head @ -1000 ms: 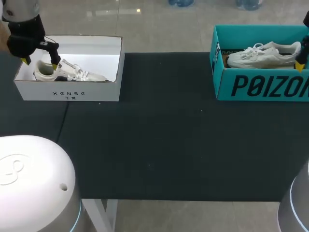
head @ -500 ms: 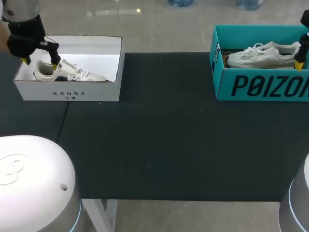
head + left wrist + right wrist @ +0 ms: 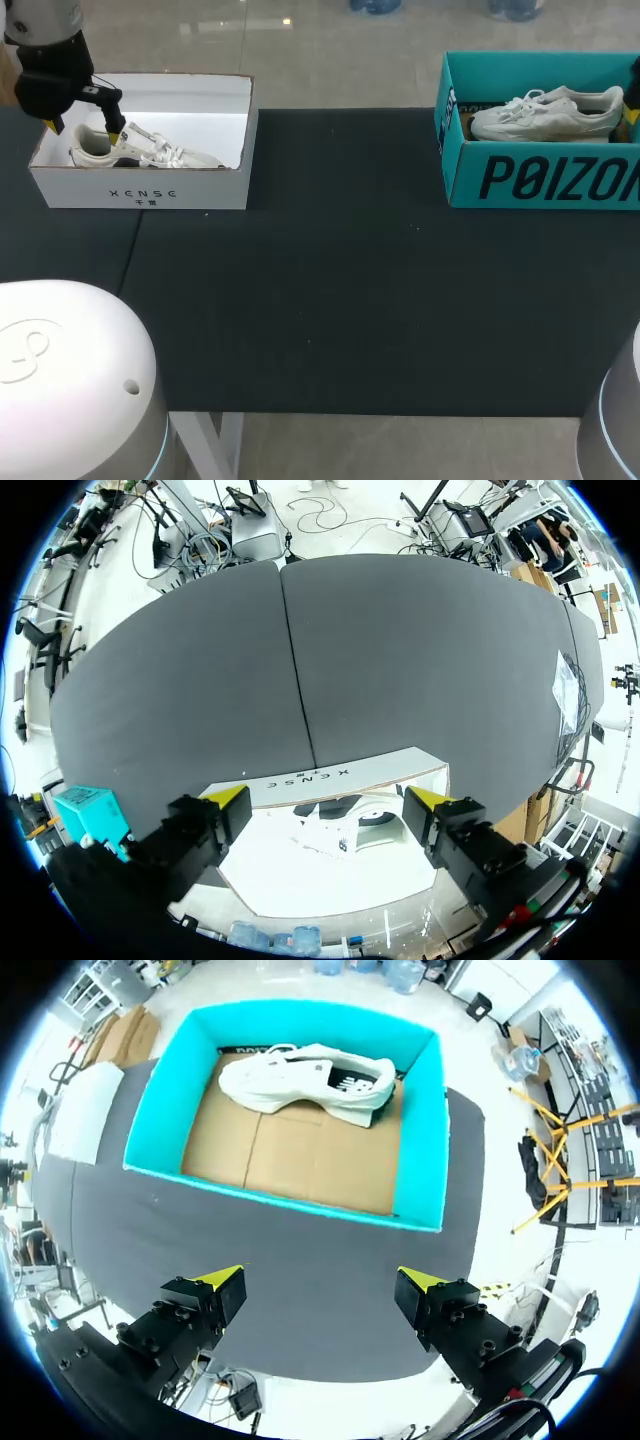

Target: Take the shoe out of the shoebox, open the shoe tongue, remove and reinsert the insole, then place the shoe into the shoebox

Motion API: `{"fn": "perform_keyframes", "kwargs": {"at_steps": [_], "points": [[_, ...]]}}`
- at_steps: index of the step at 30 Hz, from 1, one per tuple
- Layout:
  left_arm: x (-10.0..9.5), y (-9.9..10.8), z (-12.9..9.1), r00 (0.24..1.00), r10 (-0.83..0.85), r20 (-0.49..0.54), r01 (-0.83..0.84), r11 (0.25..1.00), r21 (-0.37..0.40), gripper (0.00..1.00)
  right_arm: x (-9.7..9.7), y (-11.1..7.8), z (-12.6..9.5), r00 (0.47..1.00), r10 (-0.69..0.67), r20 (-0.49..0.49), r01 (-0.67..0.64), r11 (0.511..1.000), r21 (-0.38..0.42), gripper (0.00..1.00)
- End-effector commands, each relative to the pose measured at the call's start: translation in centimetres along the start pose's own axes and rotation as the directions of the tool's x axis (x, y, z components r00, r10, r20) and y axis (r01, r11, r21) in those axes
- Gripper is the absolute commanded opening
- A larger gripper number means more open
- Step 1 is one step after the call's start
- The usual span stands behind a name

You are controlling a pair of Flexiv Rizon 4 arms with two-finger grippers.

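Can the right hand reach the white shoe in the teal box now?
Probably yes: the teal box has no lid, the white shoe lies uncovered, and nothing blocks the open right hand.

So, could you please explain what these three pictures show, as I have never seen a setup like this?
Gladly. This is a robot with two arms at a dark table. Each arm ends in a two-fingered gripper with yellow tips. The head view looks down from above and behind the robot. The two wrist views come from cameras on the arms, looking out along the fingers. At the table's left stands a white shoebox with a pale shoe inside, and at its right a teal shoebox with a white shoe. The left gripper hangs over the white box, and the right gripper hangs clear of the teal one. Both are open and hold nothing.
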State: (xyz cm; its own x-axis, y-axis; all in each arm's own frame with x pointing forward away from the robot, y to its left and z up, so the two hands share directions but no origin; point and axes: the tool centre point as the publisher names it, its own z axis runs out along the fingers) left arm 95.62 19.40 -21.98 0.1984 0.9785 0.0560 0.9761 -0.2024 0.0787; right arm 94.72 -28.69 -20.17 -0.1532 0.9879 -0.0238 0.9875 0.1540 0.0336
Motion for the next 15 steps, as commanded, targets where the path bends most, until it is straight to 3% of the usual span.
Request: {"fn": "perform_keyframes", "kwargs": {"at_steps": [1,8,15], "points": [[0.0,-0.1,0.0,1.000,0.001,-0.001,-0.001,1.000,-0.002,1.00,-2.2,3.9,1.7,0.999,-0.034,-0.035,0.035,0.999,0.030,1.00],[0.0,-0.1,0.0,1.000,0.001,-0.001,-0.001,1.000,-0.002,1.00,-5.7,7.2,3.9,0.995,-0.023,-0.095,0.025,0.999,0.023,1.00],[0.0,-0.1,0.0,1.000,0.001,-0.001,-0.001,1.000,-0.002,1.00,-7.9,10.0,4.3,0.995,0.060,-0.082,-0.056,0.998,0.042,1.00]]}}
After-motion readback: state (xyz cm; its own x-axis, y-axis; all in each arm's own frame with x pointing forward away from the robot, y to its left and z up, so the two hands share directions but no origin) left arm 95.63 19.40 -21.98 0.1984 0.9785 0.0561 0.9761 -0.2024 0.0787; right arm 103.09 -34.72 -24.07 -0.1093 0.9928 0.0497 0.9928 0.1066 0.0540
